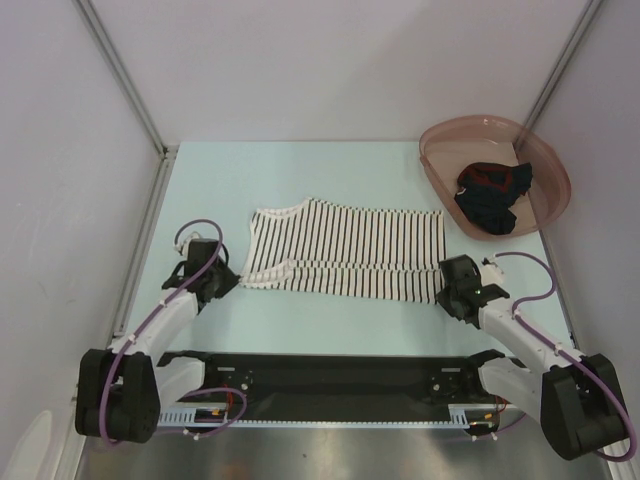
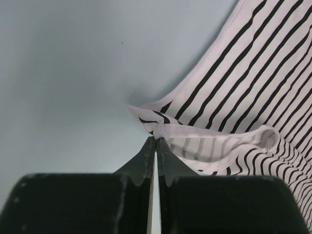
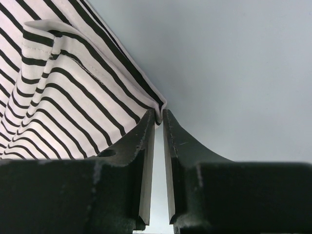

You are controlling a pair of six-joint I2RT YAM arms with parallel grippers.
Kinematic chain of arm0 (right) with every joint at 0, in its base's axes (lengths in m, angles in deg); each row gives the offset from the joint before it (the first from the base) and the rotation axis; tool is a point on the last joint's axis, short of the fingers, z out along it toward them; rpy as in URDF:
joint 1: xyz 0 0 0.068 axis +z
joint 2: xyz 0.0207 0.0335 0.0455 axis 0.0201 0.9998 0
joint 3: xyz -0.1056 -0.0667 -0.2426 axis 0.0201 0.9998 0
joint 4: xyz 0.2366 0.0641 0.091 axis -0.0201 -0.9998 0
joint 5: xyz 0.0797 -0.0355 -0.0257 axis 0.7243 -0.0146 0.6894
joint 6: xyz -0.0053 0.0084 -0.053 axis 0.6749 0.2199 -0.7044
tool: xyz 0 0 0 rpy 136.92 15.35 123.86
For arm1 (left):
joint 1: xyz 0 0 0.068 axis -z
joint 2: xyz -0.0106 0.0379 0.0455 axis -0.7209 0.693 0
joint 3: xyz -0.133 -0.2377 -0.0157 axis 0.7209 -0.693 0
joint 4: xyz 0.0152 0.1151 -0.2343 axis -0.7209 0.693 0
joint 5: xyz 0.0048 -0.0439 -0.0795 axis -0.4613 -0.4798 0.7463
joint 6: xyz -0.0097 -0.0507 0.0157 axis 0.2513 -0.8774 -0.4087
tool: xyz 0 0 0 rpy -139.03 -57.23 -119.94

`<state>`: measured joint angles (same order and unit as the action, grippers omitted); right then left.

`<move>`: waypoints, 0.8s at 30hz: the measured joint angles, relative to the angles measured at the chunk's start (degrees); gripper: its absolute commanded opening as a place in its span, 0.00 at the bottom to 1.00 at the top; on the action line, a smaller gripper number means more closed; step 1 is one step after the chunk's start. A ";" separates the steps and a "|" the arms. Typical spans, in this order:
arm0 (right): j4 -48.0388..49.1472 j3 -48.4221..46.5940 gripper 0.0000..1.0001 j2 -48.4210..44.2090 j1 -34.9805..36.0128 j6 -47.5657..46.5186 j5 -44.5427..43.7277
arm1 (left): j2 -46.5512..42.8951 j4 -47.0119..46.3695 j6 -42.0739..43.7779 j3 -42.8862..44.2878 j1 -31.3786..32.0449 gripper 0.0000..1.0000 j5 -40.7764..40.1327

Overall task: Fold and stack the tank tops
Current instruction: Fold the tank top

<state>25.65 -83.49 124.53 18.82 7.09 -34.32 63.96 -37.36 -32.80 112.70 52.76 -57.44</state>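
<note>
nearest the arm bases, a band of bare surface [image 1: 330, 322] runs along the near long edge of the striped tank top [image 1: 345, 250]. at the left corner of that edge, the left fingers [image 2: 146, 158] are pressed together on a folded bit of cloth edge. at the right corner, the right fingers [image 3: 146, 131] pinch the cloth corner between their tips, with a thin slit showing between them lower down. the striped tank top lies flat, its long axis running left to right. its cut-out strap end points left, its straight hem points right, and its stripes run near to far. bare surface also lies to its left and beyond it. beyond its right end and apart from it, a pink basin [image 1: 432, 150] holds the crumpled dark tank top [image 1: 492, 195].
</note>
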 measured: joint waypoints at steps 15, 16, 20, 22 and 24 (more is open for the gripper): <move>1.88 1.55 0.10 -0.66 -0.70 0.04 0.28 | 8.90 -0.76 2.47 7.89 -3.21 0.20 0.09; 2.01 1.73 0.10 -0.92 -0.85 0.04 0.31 | 9.62 -0.83 3.10 8.72 -3.26 0.27 0.09; 2.23 1.84 0.10 -1.11 -1.46 -0.02 0.28 | 11.47 -1.16 5.62 10.01 -3.45 0.87 -0.37; 2.25 1.84 0.10 -1.11 -1.64 -0.13 0.31 | 11.69 -1.05 6.23 10.01 -3.56 0.88 -0.72; 2.29 1.84 0.10 -1.11 -1.70 -0.20 0.31 | 11.61 -1.03 6.62 10.01 -3.56 0.89 -1.51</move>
<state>27.95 -81.66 123.41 17.12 6.89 -34.01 75.56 -38.39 -26.18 122.71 49.20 -58.95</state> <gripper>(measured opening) 0.104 0.882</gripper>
